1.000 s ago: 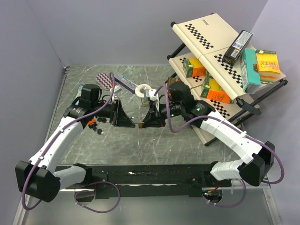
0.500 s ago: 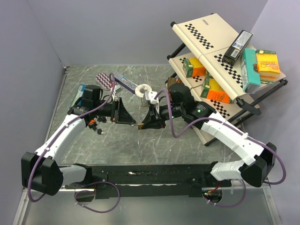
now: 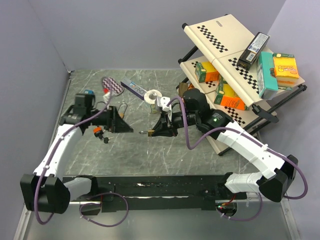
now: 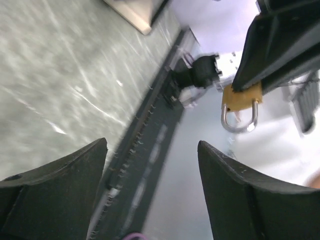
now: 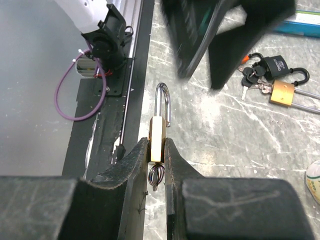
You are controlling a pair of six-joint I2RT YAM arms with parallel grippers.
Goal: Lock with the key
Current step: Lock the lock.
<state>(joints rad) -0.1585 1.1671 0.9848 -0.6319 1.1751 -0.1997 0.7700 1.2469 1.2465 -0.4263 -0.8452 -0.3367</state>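
From above, the right gripper (image 3: 151, 132) pinches a small brass padlock (image 3: 145, 133) over the middle of the table (image 3: 150, 160). The left gripper (image 3: 120, 124) points at it from nearby, not touching. A second padlock (image 3: 98, 131) lies under the left arm.

On the left wrist camera the fingers are spread wide with nothing between them. The padlock sits off to the upper right, well out of line with the gap. The picture is blurred.

On the right wrist camera the pads press the flat sides of the brass body. The shackle points away, and a key ring (image 5: 156, 176) sits at the keyhole end between the fingers.

The job now looks like pushing the open shackle shut. The left gripper should line up with the shackle end and press the shackle into the body gently so the lock does not twist in the pads.

The key itself is hidden behind the right fingers. The shackle is open, its free end outside the body.
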